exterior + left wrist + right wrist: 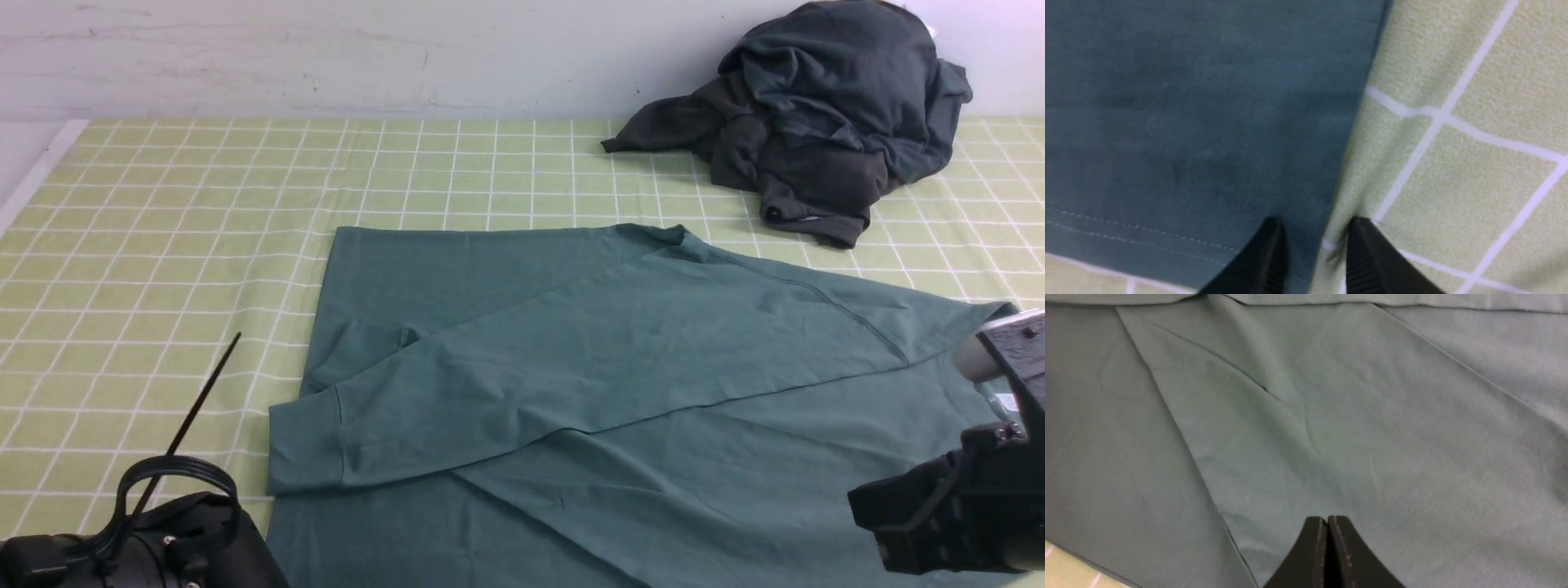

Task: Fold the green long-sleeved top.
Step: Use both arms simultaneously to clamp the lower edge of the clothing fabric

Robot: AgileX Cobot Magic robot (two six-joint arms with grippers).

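I have the large muted teal-green jersey long-sleeved top [620, 367] spread flat on the pale green tablecloth with a white grid [163, 245], in the near middle and reaching to the right. One sleeve lies folded slantwise across the body, and its ribbed cuff [306, 441] sits at the garment's left edge.

In the left wrist view, my left gripper [1316, 222] is right down at a corner of the top, close to the stitched hem line [1126, 232]. Its jaws stand apart. One black finger [1267, 253] is over the cloth of the top and the other is over the tablecloth, so the garment's side edge runs between them. I see no pinch on the fabric.

My right gripper [1327, 518] is clenched, its two black fingers pressed together with nothing between them, and it hangs over a creased stretch of the green top.

A heap of darker charcoal and slate garments [816, 114] sits at the far right against the white wall [326, 49], only a small gap from the top.
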